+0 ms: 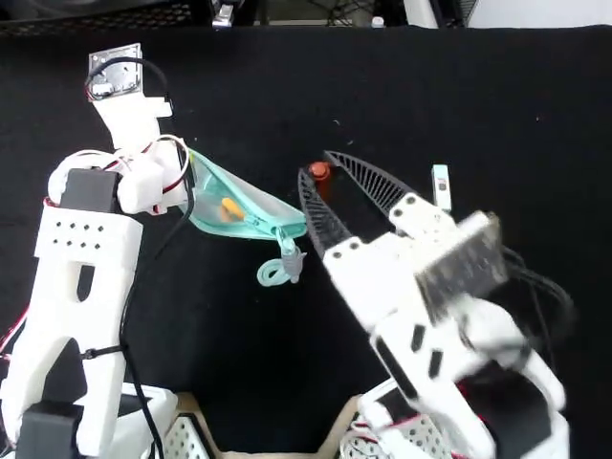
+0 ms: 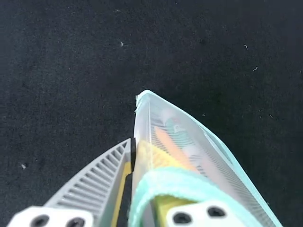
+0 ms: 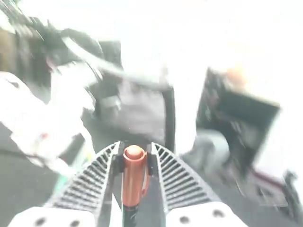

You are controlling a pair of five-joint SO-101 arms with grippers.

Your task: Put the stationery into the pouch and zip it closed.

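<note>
A translucent mint pouch [image 1: 244, 212] is held off the black table by its left end, with my left gripper [image 1: 191, 182] shut on it. In the left wrist view the pouch [image 2: 189, 151] sits between the fingers of my left gripper [image 2: 137, 156], with orange and yellow items showing inside. Its zipper strap [image 1: 277, 270] hangs from the right end. My right gripper [image 1: 316, 167] is just right of the pouch's right end, shut on a brown pen [image 1: 320, 174]. The pen [image 3: 134, 175] stands upright between the fingers of my right gripper [image 3: 134, 147].
A small teal and white item [image 1: 440, 186] lies on the black table [image 1: 497, 105] to the right of the right gripper. The left arm's white body [image 1: 76, 287] and the right arm's body [image 1: 430, 306] take up the near side.
</note>
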